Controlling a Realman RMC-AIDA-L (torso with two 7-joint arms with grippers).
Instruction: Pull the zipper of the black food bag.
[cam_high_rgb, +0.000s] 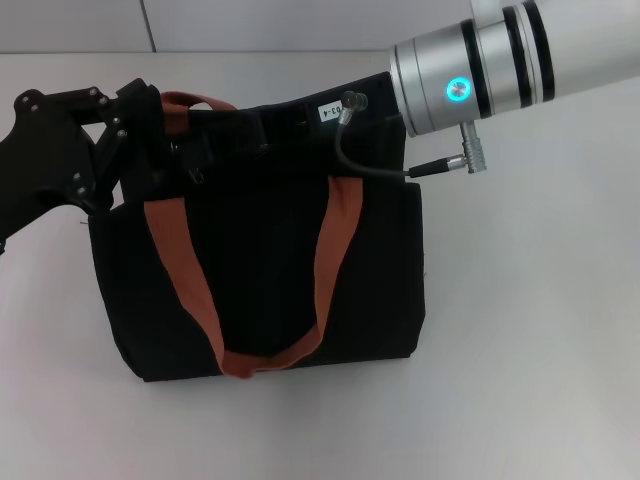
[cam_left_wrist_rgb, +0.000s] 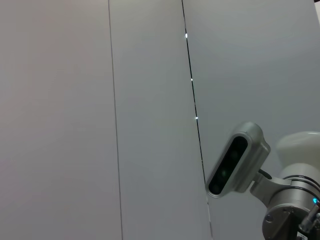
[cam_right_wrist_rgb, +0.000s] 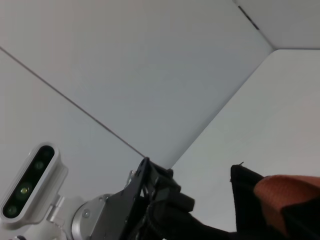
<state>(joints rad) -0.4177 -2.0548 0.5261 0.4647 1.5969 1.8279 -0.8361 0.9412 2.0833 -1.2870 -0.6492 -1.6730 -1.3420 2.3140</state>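
**Both arms at the bag's top edge**

Where the black food bag (cam_high_rgb: 270, 270) stands on the white table (cam_high_rgb: 530, 330), its orange-brown strap hangs down the front. The zipper cannot be made out along its dark top. The left gripper (cam_high_rgb: 150, 150) is at the top left corner, jaw state unclear. The right arm (cam_high_rgb: 490, 70) reaches over the top right edge, its gripper partly visible near the left one.

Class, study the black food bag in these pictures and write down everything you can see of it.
The black food bag is a boxy tote of black fabric standing on the white table. One looped orange-brown strap handle hangs down its front face. The left tool is at its top left corner; the right arm reaches over its top right corner. A small white label sits on the right gripper. Its zipper cannot be made out.
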